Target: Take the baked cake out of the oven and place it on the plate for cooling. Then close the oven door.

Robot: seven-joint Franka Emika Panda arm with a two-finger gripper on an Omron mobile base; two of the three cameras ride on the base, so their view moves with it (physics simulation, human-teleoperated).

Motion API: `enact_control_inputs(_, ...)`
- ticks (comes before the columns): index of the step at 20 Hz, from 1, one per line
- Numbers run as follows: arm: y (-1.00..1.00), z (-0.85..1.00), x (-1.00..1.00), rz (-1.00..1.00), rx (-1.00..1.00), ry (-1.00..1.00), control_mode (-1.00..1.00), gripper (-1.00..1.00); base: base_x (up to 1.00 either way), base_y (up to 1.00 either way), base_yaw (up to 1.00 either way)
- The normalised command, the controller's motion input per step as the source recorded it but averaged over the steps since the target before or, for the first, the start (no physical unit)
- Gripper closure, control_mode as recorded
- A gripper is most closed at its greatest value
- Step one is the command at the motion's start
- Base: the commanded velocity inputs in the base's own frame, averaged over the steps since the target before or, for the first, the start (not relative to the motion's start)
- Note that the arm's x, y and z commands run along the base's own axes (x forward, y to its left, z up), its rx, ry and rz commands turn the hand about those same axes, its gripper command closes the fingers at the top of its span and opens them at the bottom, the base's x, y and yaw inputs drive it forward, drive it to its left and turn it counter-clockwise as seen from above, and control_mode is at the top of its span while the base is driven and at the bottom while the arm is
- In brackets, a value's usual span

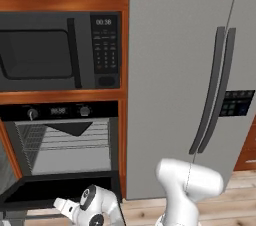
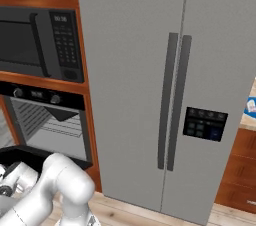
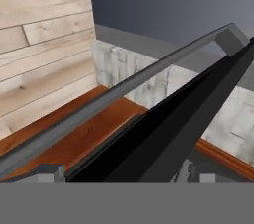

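Low beside the oven door (image 1: 60, 192), the hand (image 1: 61, 204) is spread wide, holding nothing.

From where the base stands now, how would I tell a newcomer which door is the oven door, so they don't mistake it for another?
Start at the tall grey fridge; left of it, wooden cabinetry stacks a dark microwave above the black oven with two knobs. The oven door is the wide black panel dropped open below the wire racks. Its long bar handle runs along its edge, unlike the microwave's upright handle.
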Motion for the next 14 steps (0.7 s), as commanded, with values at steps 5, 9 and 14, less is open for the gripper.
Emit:
enact_control_inputs(5, 0.00, 0.20, 1.00, -0.10, 0.00, -0.48, -1.00, -1.00, 0.00, 0.00, 0.00)
enact_control_inputs(9, 0.00, 0.00, 1.00, -0.10, -0.05, -0.52, -1.00, -1.00, 0.00, 0.00, 0.00)
enact_control_inputs(14, -0.01, -0.04, 1.00, -0.12, -0.08, -0.54, -1.00, -1.00, 0.00, 0.00, 0.00)
